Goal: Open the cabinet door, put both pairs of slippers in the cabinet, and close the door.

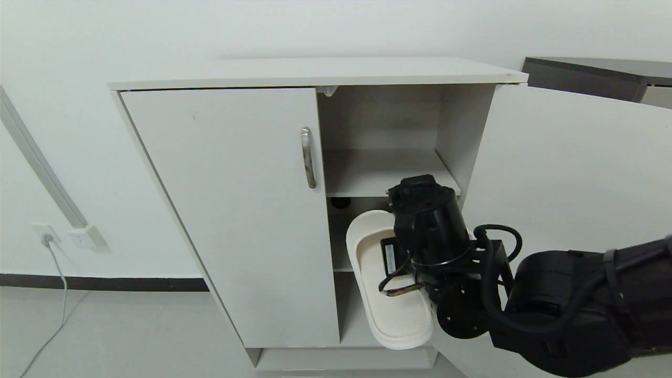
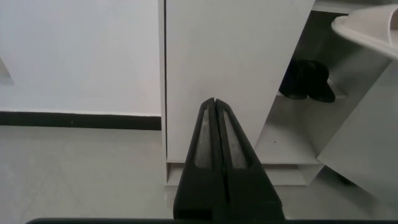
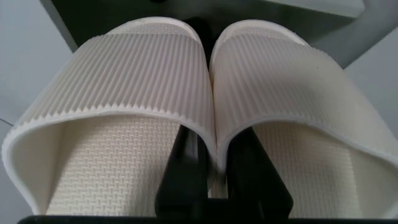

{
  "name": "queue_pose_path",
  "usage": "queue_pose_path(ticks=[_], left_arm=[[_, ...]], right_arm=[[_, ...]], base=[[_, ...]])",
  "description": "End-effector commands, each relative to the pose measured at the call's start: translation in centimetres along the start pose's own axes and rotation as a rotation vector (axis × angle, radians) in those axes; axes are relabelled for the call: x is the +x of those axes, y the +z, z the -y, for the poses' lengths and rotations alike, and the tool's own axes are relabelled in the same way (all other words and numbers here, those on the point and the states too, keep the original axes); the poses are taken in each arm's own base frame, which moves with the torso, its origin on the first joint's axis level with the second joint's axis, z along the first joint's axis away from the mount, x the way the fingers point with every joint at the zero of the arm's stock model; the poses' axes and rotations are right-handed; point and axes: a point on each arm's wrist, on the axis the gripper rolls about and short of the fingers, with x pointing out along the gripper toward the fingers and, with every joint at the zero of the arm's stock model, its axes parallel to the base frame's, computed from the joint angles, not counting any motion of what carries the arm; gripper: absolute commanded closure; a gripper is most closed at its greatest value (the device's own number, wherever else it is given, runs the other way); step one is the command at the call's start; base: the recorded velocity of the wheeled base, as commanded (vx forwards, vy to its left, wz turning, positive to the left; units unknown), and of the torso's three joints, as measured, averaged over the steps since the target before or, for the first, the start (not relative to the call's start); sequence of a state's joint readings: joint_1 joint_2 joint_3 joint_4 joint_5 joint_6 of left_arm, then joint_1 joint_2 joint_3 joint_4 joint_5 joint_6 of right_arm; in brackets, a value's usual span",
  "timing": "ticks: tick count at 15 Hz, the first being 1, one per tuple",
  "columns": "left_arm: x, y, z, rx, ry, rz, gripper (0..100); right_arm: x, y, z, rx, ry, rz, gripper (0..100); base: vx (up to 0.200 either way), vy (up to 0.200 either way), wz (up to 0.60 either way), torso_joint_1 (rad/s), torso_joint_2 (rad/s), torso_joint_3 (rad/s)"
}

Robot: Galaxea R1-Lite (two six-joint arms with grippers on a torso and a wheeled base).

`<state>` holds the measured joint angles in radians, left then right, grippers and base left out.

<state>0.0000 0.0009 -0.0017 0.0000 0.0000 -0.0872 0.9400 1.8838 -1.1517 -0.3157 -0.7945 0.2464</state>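
Right gripper - clenched on the cream slippers - holds them at the cabinet opening, their long axis and seemingly their toes pointing inward. Left wrist view: left gripper pinched shut, empty, facing the closed door; dark shoes sit inside. Right wrist view: one finger reaches under each slipper's strap.

Nothing I can see here is readable. The one thing that looks like print is a small white sticker on a black boxy block at the right arm's wrist, sitting just against the pair of cream ribbed foam slippers. There are dark marks on the sticker, but they are too small to make out as letters or numbers.
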Motion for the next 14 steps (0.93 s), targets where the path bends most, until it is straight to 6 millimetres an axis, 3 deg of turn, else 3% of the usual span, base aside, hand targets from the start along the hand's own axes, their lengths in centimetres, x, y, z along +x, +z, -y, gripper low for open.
queue_pose_path(ticks=[1, 3, 14], left_arm=[[0.0, 0.0, 0.0, 0.0, 0.0, -0.001, 100], [0.0, 0.0, 0.0, 0.0, 0.0, -0.001, 100], [0.0, 0.0, 0.0, 0.0, 0.0, 0.001, 100]], right_arm=[[-1.1, 3.9, -0.8, 0.103, -0.014, 0.032, 100], [-1.0, 4.6, -0.6, 0.118, -0.033, 0.037, 100], [0.0, 4.4, -0.4, 0.112, -0.076, 0.037, 100]], base=[[0.0, 0.0, 0.0, 0.0, 0.0, 0.0], [0.0, 0.0, 0.0, 0.0, 0.0, 0.0], [0.0, 0.0, 0.0, 0.0, 0.0, 0.0]])
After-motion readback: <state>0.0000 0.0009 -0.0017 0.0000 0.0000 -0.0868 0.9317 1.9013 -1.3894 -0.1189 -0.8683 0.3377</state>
